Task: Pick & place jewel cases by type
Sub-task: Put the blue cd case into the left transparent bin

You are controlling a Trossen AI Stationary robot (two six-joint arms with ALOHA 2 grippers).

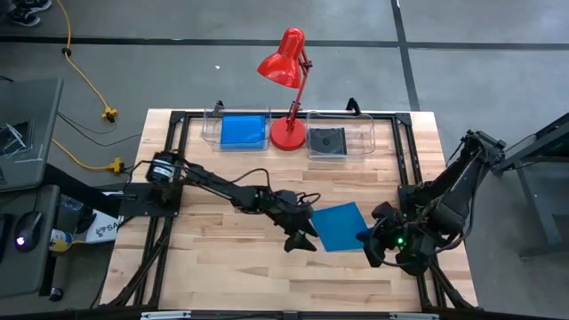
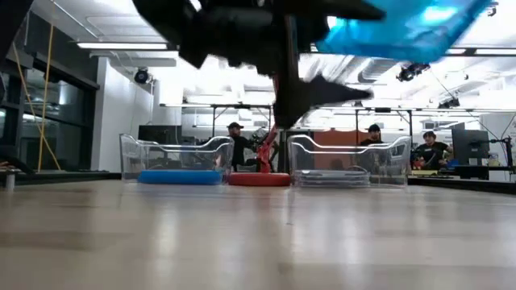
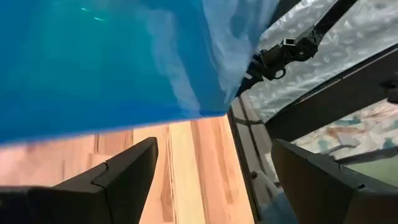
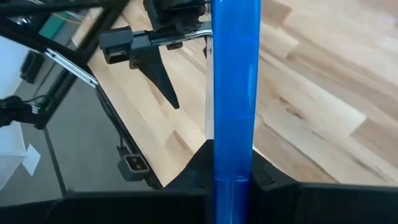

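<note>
A blue jewel case [image 1: 338, 225] hangs above the table's middle right, with my right gripper [image 1: 366, 238] shut on it; in the low view the jewel case [image 2: 403, 28] is well off the wood and tilted. My left gripper [image 1: 302, 240] stands open just to the left of the case, and its wrist view shows the case [image 3: 106, 62] past the spread fingers, nothing between them. At the far edge, a clear tray [image 1: 213, 133] holds another blue jewel case [image 1: 243, 131] and a second clear tray [image 1: 360, 142] holds a dark jewel case [image 1: 327, 140]. My right gripper pinches the blue case between its two fingers, one on each flat face, at the edge nearest the right arm [image 4: 233, 177]. The fingers come from the table's right side, slanting down. The case is lifted clear of the table and tilted.
A red desk lamp [image 1: 289, 133] stands between the two trays at the far edge, its shade [image 1: 283, 62] leaning back. A black frame [image 1: 404, 151] runs round the table's sides. Bare wood [image 1: 222, 267] lies near the front. People sit in the room beyond the table.
</note>
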